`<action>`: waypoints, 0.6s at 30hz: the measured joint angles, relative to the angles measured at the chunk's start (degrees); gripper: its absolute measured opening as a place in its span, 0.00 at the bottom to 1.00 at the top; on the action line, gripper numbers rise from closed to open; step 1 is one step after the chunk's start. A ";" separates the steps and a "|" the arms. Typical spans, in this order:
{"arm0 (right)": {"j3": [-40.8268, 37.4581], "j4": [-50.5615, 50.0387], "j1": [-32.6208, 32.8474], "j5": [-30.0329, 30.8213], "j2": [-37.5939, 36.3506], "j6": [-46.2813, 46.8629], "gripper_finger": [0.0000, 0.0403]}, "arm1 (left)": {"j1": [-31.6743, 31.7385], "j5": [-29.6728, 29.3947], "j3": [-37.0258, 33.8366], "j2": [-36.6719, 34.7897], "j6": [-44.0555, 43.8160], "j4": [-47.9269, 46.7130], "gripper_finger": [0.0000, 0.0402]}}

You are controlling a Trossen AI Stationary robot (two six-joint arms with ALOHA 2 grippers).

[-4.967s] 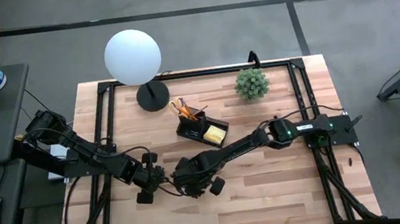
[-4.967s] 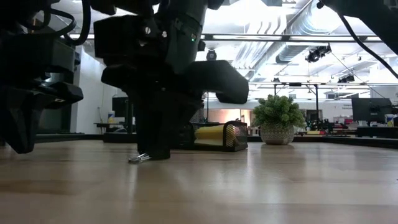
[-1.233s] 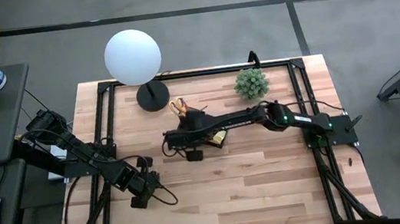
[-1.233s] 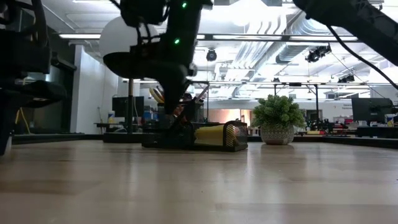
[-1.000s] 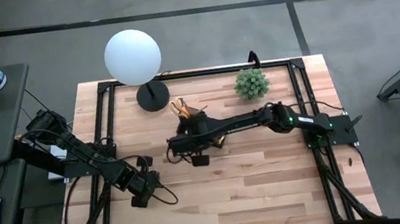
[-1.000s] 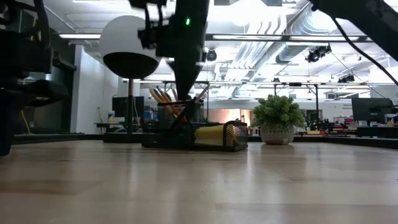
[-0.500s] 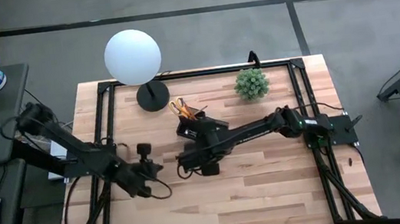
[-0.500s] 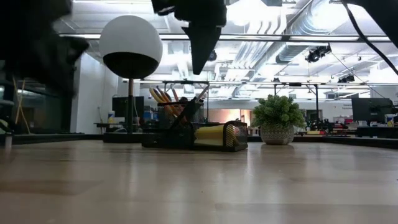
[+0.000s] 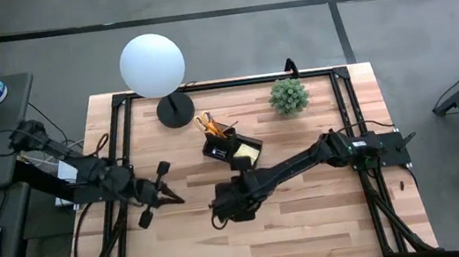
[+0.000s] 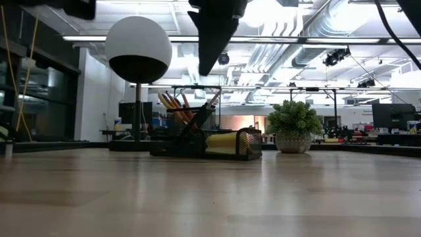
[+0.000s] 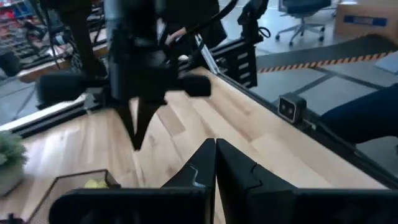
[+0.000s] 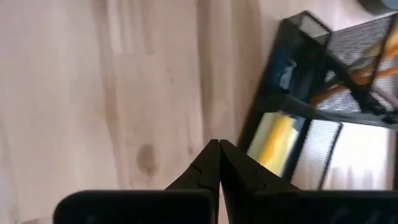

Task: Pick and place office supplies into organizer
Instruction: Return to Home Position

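Observation:
The black mesh organizer (image 9: 234, 150) stands mid-table toward the far side. Its tall section holds the yellow-handled scissors (image 9: 205, 123) and orange pencils (image 10: 172, 102); its low part holds the yellow sticky-note pad (image 12: 277, 146) and a blue binder clip. My right gripper (image 12: 219, 144) hovers shut and empty over bare wood on the organizer's near side, pointing steeply down (image 10: 201, 69). My left gripper (image 11: 216, 146) is shut and empty, raised near the table's left side (image 9: 175, 199), pointing almost level toward the right arm.
A white globe lamp (image 9: 152, 65) on a black base (image 9: 176, 111) stands at the far left. A small potted plant (image 9: 288, 96) is at the far right. Black frame rails (image 9: 121, 151) run along the table's edges. Bare wood lies across the near half.
My right gripper has drawn back from the organizer toward the near edge, rising a little, now shut. My left gripper has lifted off the table near the left side and tipped from pointing down to almost level, rolling as it rose.

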 joint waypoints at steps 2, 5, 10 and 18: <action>-1.58 1.56 0.49 -0.53 0.00 0.22 0.01 | 3.77 4.85 -1.69 -0.05 0.00 2.31 0.00; -4.35 2.87 0.76 -1.33 0.03 0.90 0.01 | 9.52 12.51 -2.39 -0.03 0.00 4.51 0.00; -7.23 3.71 0.41 -1.62 0.00 1.33 0.01 | 17.65 21.27 -2.39 0.42 1.15 5.98 0.00; -10.76 5.03 0.44 -1.79 0.03 2.02 0.00 | 25.42 21.60 -2.43 -0.84 0.87 4.62 0.00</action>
